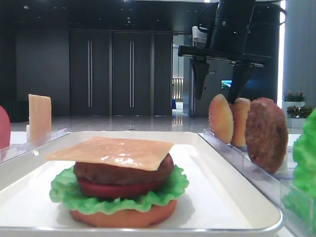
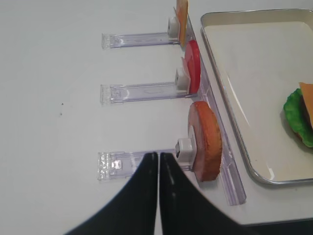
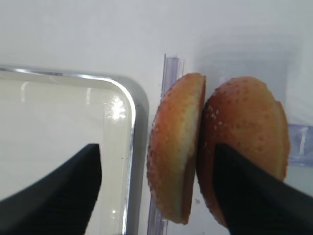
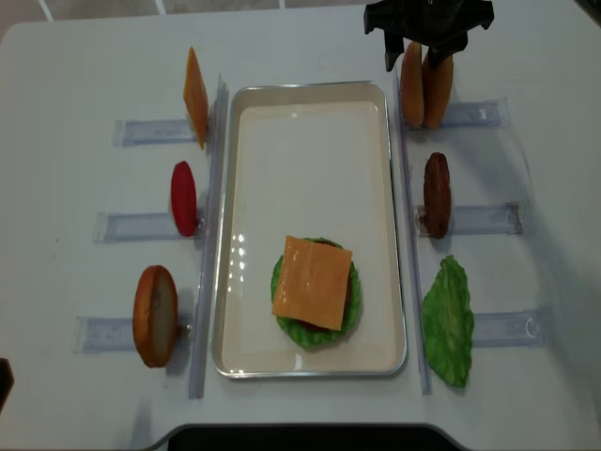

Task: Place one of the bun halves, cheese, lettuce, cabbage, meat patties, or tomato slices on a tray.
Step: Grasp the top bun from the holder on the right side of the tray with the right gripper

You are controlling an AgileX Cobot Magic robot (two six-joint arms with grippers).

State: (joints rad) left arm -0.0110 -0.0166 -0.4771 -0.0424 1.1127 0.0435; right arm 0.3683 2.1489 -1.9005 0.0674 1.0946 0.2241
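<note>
Centre of a white table (image 4: 75,56): the white tray (image 4: 310,132), rim raised, flanked by clear slotted racks (image 4: 141,132) on either side. On the tray's near half, a part-built burger: flat bottom bun (image 1: 123,216), ruffled lettuce (image 1: 64,190), tomato slice (image 1: 116,188), meat patty (image 1: 116,170) and a square of cheese (image 4: 313,282) on top.

Right-hand racks, far to near: two bun halves standing on edge and touching, then an upright spare patty (image 4: 436,194), then a loose lettuce leaf (image 4: 447,322). Left-hand racks: an upright cheese slice (image 4: 195,97), a red tomato disc (image 4: 183,198) and an orange-brown bun half (image 4: 155,316).

Above the two standing buns, the right gripper (image 3: 156,188), fingers spread wide, astride the paler bun top (image 3: 173,147) nearest the tray; one finger over the tray corner, the other in front of the more orange bun half (image 3: 249,125). No contact with the pale bun visible.

Lower left, over bare table by the nearest rack, the left gripper (image 2: 159,157), fingertips pressed together, pinching nothing.
</note>
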